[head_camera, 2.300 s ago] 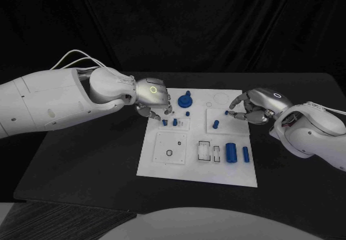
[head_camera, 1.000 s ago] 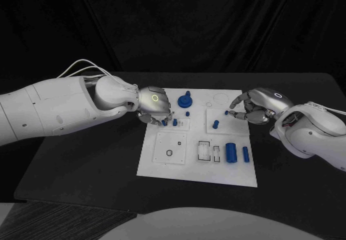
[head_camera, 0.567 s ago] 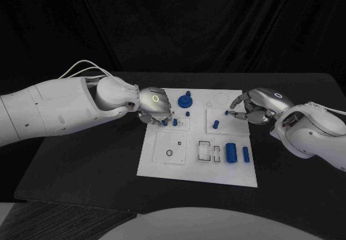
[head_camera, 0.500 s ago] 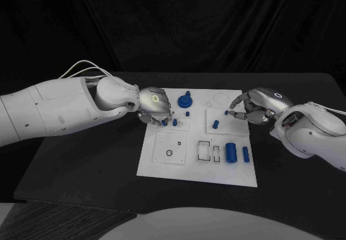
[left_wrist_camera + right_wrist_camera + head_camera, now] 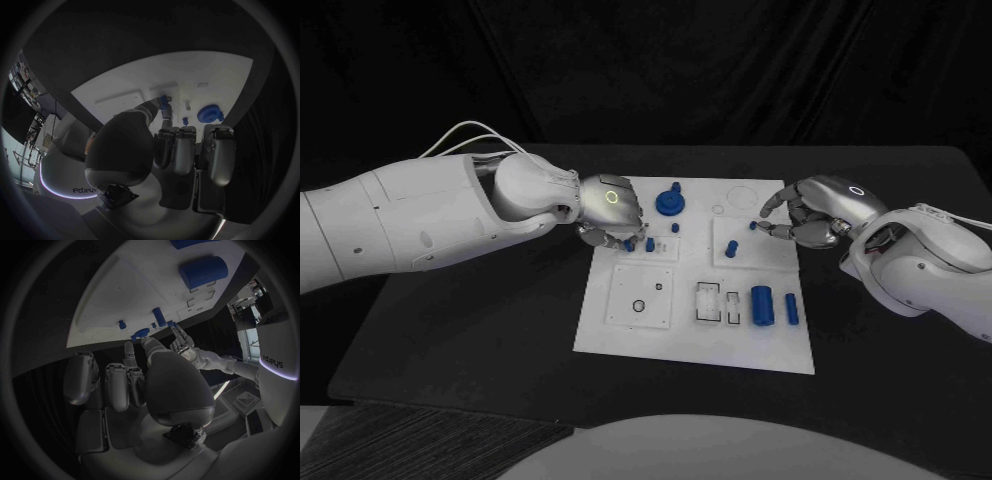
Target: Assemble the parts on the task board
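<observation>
White task board [image 5: 697, 340] flat at the middle of the black table [image 5: 473, 330], dark curtain behind; blue parts upon it, among them a round knob [image 5: 672, 203] near the far edge and a thick cylinder [image 5: 762, 305] toward the near right. Left hand [image 5: 610, 212] low over the board's far-left corner, fingers curled onto a small blue peg [image 5: 164, 102], apparently pinching it. Right hand [image 5: 808, 214] poised at the far-right edge, fingers bunched inward, whether anything sits between them impossible to tell.

White task board [image 5: 661, 335] lies flat mid-table, small blue parts [image 5: 762, 305] scattered on it.
</observation>
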Robot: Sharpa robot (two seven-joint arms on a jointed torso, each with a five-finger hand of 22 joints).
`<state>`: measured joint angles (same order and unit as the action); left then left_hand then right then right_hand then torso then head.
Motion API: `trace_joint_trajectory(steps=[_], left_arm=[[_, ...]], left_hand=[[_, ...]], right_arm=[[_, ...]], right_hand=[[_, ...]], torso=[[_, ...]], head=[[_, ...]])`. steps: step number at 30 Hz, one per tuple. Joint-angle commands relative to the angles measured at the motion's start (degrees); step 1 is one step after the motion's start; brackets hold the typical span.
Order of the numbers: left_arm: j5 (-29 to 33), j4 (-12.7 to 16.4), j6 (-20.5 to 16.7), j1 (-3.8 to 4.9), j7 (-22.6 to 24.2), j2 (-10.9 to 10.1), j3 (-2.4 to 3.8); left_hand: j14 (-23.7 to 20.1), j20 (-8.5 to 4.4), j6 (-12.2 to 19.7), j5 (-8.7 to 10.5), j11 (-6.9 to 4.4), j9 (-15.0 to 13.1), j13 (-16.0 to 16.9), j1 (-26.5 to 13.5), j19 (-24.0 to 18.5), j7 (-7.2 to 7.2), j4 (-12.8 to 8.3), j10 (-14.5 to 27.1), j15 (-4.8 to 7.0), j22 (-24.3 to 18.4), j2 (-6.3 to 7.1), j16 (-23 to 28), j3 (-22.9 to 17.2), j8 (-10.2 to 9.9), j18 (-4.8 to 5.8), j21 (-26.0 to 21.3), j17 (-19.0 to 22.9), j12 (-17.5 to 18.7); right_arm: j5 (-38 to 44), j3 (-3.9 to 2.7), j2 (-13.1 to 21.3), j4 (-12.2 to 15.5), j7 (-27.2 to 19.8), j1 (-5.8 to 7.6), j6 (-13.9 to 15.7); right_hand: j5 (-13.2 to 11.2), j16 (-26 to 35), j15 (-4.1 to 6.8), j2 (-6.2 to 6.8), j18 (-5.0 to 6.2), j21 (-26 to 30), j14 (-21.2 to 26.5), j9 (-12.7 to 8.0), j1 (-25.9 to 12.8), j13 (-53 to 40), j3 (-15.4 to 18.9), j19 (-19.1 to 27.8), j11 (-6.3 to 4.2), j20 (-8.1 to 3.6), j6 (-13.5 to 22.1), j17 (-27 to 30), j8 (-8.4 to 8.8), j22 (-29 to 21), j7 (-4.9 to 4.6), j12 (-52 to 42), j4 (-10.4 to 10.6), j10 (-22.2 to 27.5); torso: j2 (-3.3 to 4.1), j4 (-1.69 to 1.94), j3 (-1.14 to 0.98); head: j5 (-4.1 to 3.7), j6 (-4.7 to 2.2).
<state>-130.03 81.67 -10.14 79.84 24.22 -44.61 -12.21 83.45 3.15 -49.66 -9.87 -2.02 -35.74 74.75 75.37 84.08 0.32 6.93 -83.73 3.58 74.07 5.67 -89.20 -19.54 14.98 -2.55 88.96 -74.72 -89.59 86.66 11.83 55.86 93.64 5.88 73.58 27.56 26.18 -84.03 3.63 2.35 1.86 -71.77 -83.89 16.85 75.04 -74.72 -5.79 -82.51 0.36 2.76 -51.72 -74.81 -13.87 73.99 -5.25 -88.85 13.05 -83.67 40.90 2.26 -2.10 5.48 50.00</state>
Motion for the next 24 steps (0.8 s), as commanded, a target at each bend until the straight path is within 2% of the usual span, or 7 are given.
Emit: trace_joint_trajectory(steps=[1,12,16,18,24], left_arm=[[-0.2,-0.1,-0.3,-0.18,0.6,0.1,0.03],[-0.2,-0.2,-0.1,-0.39,0.9,0.3,0.03],[-0.2,-0.1,0.1,-0.44,0.6,0.2,0.03],[-0.2,0.1,0.3,-0.45,0.1,0.0,0.03],[2.1,1.4,3.1,-0.46,-5.3,-0.9,0.04]], left_hand=[[6.5,-0.39,-1.4,-1.14,0.03,-1.3,15.2,-0.4,5.9,0.04,-2.0,-6.3,0.28,15.9,-1.42,-0.8,-1.3,1.2,2.55,1.0,-15.3,-0.4],[6.5,-0.26,-5.0,-1.38,0.17,-2.3,15.2,-0.8,5.9,-0.45,-3.5,-6.3,0.11,15.9,-3.15,-0.8,-1.2,2.2,2.55,1.0,-15.3,-0.4],[6.5,-0.24,-5.3,-1.58,0.19,-2.5,15.2,-0.9,5.9,-0.38,-3.7,-6.3,0.09,15.9,-3.82,-0.8,-1.3,2.3,2.55,1.0,-15.3,-0.4],[6.5,-0.22,-5.0,-2.77,0.2,-2.9,15.2,-1.5,5.9,-0.06,-3.3,-6.3,0.08,15.9,-5.19,-0.8,-1.7,2.1,2.55,1.0,-15.3,-0.4],[6.5,-0.21,-5.9,-5.03,0.14,-3.7,15.2,-2.1,5.9,0.38,-3.7,-6.3,0.09,15.9,-5.79,-0.8,-2.5,2.5,2.55,1.0,-15.3,-0.4]], right_arm=[[0.1,-0.03,0.1,0.1,0.4,-0.07,0.3],[0.1,-0.03,0.0,0.1,0.5,-0.07,0.1],[0.1,-0.03,0.1,0.1,0.6,-0.07,0.1],[0.1,-0.03,0.1,0.1,0.6,-0.07,0.1],[0.1,-0.03,0.3,0.3,0.7,-0.06,0.2]], right_hand=[[0.9,0.7,-0.21,0.36,2.17,0.8,-4.1,-0.7,1.0,-15.3,-1.5,-0.5,0.11,0.07,-0.3,-5.2,-0.63,10.7,-0.17,-1.1,0.3,-6.3],[0.9,0.7,-0.22,0.31,2.19,0.9,-4.1,-0.7,1.0,-15.3,-1.5,-0.5,0.11,0.07,-0.3,-5.1,-0.65,10.6,-0.14,-1.1,0.3,-6.3],[0.9,0.7,-0.22,0.31,2.19,0.9,-4.1,-0.7,1.0,-15.3,-1.5,-0.5,0.11,0.07,-0.3,-5.1,-0.65,10.6,-0.14,-1.1,0.3,-6.3],[0.9,0.7,-0.22,0.31,2.19,0.9,-4.1,-0.7,1.0,-15.3,-1.5,-0.5,0.11,0.07,-0.3,-5.1,-0.65,10.6,-0.14,-1.1,0.3,-6.3],[1.0,0.8,-0.22,0.29,2.19,0.9,-4.1,-0.7,1.0,-15.3,-1.5,-0.5,0.11,0.08,-0.4,-5.1,-0.65,10.6,-0.13,-1.1,0.3,-6.3]], torso=[[-0.01,-0.01,-0.01],[0.02,0.03,0.03],[0.02,0.05,0.03],[0.04,0.04,0.04],[0.04,0.02,0.0]], head=[[0.02,0.0],[0.05,0.0],[0.04,0.0],[0.07,0.0],[0.08,0.0]])
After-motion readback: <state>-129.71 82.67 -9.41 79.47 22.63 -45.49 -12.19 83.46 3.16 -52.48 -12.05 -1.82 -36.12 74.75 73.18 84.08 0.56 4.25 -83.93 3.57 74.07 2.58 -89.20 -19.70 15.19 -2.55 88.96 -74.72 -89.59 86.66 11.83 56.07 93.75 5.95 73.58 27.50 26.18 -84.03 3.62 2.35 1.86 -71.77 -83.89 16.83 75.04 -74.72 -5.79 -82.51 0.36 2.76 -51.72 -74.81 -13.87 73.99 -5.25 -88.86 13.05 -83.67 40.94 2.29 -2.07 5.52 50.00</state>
